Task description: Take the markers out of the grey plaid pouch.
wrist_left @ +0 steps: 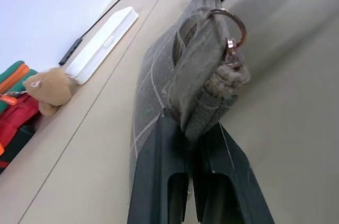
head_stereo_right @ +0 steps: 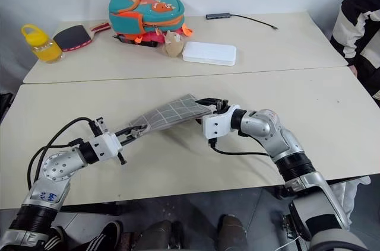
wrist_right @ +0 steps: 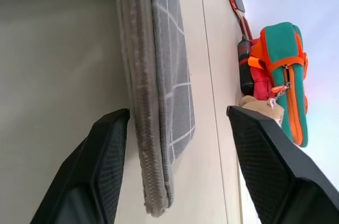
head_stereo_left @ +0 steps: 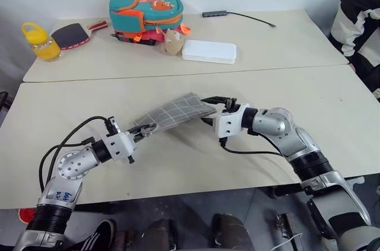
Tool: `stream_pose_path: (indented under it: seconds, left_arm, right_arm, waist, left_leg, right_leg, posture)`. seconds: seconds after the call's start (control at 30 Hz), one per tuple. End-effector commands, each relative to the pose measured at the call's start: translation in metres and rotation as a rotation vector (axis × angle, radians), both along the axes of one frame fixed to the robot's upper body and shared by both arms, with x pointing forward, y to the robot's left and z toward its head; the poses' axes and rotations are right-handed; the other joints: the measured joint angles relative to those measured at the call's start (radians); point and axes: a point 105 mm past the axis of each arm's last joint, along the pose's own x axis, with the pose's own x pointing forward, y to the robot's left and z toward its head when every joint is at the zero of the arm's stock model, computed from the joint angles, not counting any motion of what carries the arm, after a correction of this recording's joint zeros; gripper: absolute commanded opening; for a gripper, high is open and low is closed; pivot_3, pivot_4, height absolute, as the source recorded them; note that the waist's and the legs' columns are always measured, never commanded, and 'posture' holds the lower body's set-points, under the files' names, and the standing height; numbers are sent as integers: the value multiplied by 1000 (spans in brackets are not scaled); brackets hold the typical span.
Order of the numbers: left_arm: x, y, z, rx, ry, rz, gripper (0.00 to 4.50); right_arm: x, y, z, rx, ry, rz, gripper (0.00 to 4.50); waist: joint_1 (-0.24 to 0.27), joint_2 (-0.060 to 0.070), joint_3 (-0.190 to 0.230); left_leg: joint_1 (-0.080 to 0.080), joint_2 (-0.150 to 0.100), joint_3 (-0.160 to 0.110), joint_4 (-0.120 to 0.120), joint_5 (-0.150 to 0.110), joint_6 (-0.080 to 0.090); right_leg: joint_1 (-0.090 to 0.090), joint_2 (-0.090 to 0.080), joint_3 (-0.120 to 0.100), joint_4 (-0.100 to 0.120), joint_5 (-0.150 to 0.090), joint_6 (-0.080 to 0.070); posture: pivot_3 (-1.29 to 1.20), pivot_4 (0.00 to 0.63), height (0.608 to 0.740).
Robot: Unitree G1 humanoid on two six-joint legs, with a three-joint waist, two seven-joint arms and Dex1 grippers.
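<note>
Pouch: the grey plaid pouch (head_stereo_left: 178,110) hangs above the table (head_stereo_left: 46,165), stretched between the two tools.
Left tool: the left tool (head_stereo_left: 144,133) is pressed together on the pouch's near end, just below its metal ring (wrist_left: 228,23).
Right tool: the right tool (wrist_right: 175,166) is spread, its fingers (wrist_right: 106,166) either side of the pouch's far end, not touching.
</note>
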Motion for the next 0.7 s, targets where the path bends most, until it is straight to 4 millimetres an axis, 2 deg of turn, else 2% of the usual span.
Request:
stream_pose_path:
  seconds: [0.03, 0.2, 0.23, 0.3, 0.53, 0.7]
  left_arm:
    - [-5, -6, 12, -40, -36, -29, 0]
    - [-6, -7, 14, -58, -31, -32, 0]
    - [-5, -6, 14, -60, -31, -27, 0]
    - [-5, -2, 12, -101, 14, -15, 0]
    - [-5, 3, 13, -39, -45, 13, 2033]
    - [-5, 5, 4, 2, -53, 29, 2033]
  right_arm:
    - [0, 7, 4, 16, -26, 22, 2098]
    - [1, 7, 3, 8, -28, 17, 286]
    - [1, 6, 3, 12, -27, 12, 75]
    - [3, 4, 7, 26, -33, 2, 75]
    - [8, -8, 18, 66, -39, -23, 0]
    - [8, -11, 19, 58, -36, -21, 0]
  waist:
    - [0, 0, 0]
    - [1, 0, 0]
    - [1, 0, 0]
    - [1, 0, 0]
    - [1, 0, 0]
    - [1, 0, 0]
  left_leg:
    - [0, 0, 0, 0, 0, 0]
    - [0, 0, 0, 0, 0, 0]
    - [0, 0, 0, 0, 0, 0]
    - [0, 0, 0, 0, 0, 0]
    - [0, 0, 0, 0, 0, 0]
    - [0, 0, 0, 0, 0, 0]
  right_leg:
    - [0, 0, 0, 0, 0, 0]
    - [0, 0, 0, 0, 0, 0]
    - [0, 0, 0, 0, 0, 0]
    - [0, 0, 0, 0, 0, 0]
    - [0, 0, 0, -1, 0, 0]
    - [0, 0, 0, -1, 0, 0]
  posture:
    - [0, 150, 740]
    - [0, 150, 740]
    - [0, 150, 740]
    - [0, 150, 740]
    - [0, 150, 740]
    - [0, 150, 740]
